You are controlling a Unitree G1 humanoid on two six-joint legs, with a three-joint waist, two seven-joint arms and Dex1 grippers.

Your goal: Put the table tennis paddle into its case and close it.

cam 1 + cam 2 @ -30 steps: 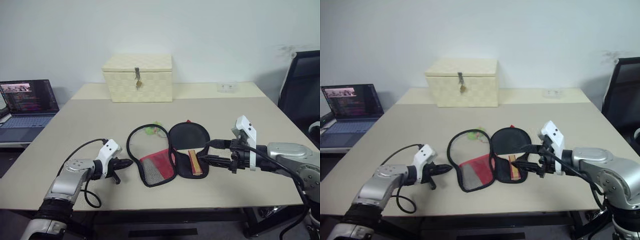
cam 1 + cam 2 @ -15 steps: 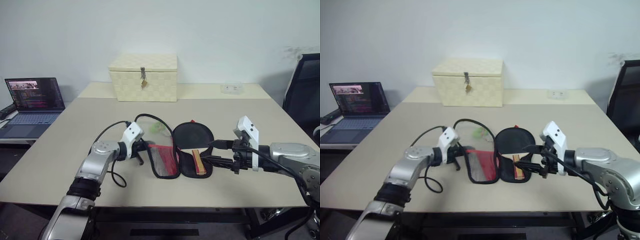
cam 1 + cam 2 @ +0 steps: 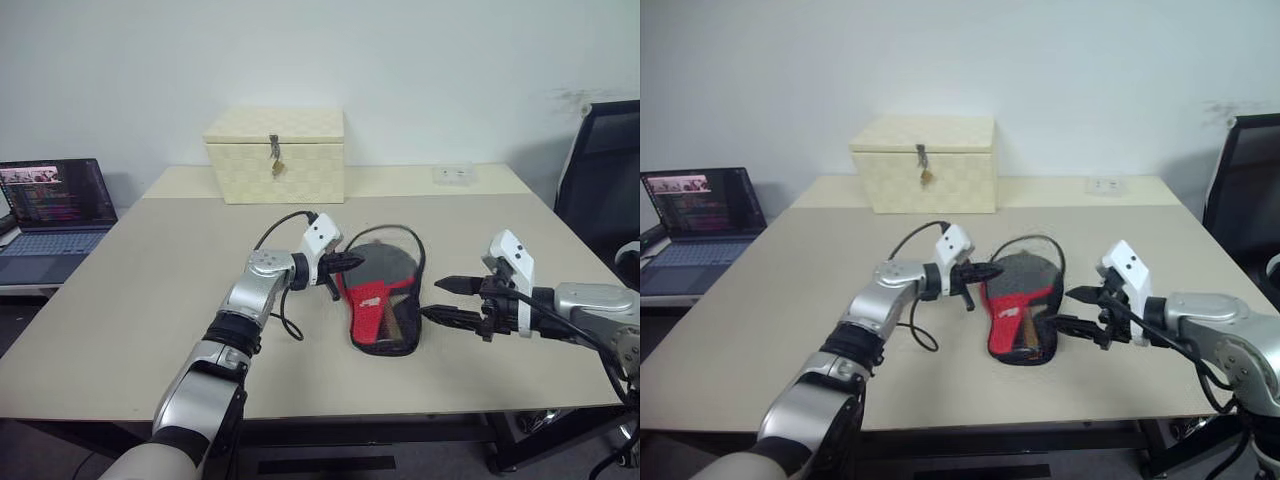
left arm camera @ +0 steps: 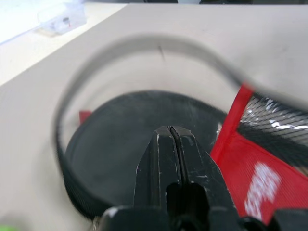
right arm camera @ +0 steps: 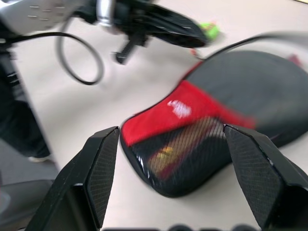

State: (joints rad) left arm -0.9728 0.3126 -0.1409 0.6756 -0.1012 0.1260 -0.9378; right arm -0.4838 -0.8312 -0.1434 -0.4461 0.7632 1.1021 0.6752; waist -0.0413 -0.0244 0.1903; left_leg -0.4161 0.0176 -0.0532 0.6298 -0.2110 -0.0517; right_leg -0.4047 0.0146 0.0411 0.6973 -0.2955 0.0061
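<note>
The case point(image 3: 383, 300) lies long axis near-far, handle end near; left gripper point(image 3: 356, 262) pinched empty, right gripper point(image 3: 436, 298) spread wide; the right wrist view reveals the paddle handle point(image 5: 163, 155) through mesh.

White logo on red panel of case point(image 3: 378, 300), illegible, lines of text on laptop point(image 3: 52, 196) screen, too small to read

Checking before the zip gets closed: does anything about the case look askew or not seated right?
Yes. The case's lid is folded over, but its rim stands up in a loop at the far end instead of lying flat, so it gapes there. The left claw, shut, is at that raised edge. The paddle's handle shows through the mesh.
</note>
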